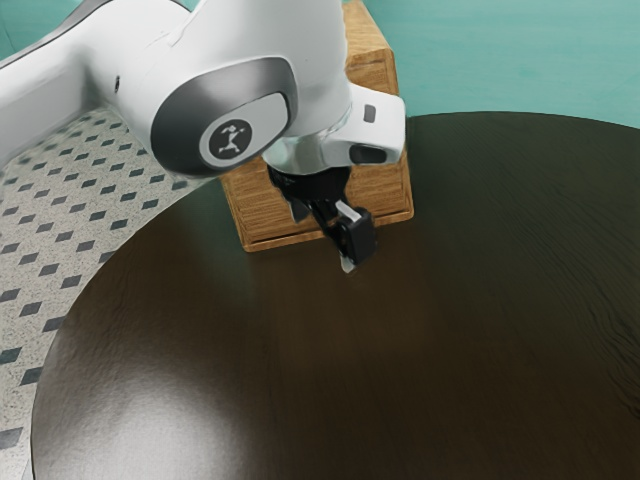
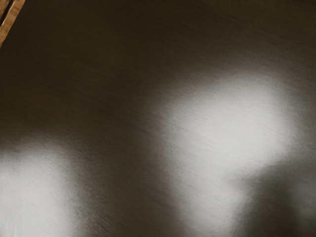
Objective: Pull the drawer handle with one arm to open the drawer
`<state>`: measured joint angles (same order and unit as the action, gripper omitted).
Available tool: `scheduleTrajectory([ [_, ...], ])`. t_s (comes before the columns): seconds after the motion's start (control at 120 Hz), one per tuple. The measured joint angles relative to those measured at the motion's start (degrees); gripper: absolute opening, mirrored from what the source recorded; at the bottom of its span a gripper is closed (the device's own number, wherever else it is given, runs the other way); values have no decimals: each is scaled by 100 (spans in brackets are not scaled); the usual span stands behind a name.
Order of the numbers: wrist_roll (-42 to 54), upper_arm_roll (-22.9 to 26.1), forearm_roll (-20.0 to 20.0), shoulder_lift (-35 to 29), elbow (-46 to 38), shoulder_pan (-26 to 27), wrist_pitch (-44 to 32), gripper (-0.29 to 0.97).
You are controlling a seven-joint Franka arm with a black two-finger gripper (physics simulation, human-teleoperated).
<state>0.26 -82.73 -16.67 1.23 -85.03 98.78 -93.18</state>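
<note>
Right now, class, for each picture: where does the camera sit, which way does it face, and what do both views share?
Exterior view: high beside the arm, looking down on the round dark table and the wooden drawer box; the arm and end effector show.
Wrist view: on the arm's hand, facing the glossy table beside the drawer box.
Shared: the dark table and an edge of the drawer box.
</note>
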Motion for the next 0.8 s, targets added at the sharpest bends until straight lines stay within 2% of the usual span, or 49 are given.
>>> scheduleTrajectory([
  [0.15,311,33,3,-51,34,-303,-73,68],
  [0.275,767,27,276,-103,33,-421,-85,68],
  [0.383,1245,-44,278,-93,27,-469,66,68],
  [0.467,1641,-56,-100,-127,63,-474,220,68],
  [0.542,1971,-72,-479,-436,199,-221,306,68],
  [0.667,2465,-61,-1490,-781,680,128,380,68],
  [0.8,2945,-172,-2471,-875,723,220,302,68],
])
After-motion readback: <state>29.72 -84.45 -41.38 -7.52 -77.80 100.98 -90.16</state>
